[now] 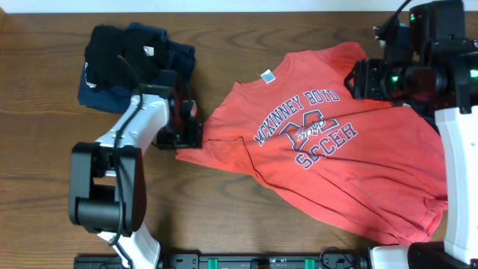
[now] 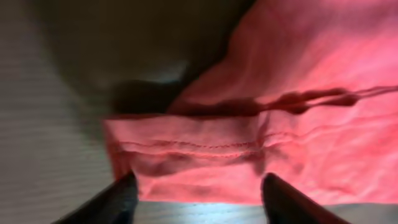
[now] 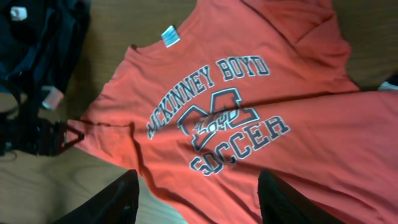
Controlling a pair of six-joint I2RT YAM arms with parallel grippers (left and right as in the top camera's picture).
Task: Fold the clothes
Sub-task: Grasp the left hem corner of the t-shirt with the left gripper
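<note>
Orange-red T-shirt spread on wooden table, left gripper released, fingers straddling sleeve hem, right gripper released above shirt, black and navy garments nearby.

A dark brown wooden tabletop with lengthwise grain fills the overhead view. Just to the left of the left gripper it looks pale and evenly lit; ahead of that gripper a soft shadow darkens the wood.

Overhead downward, wrists close, sharing shirt
</note>
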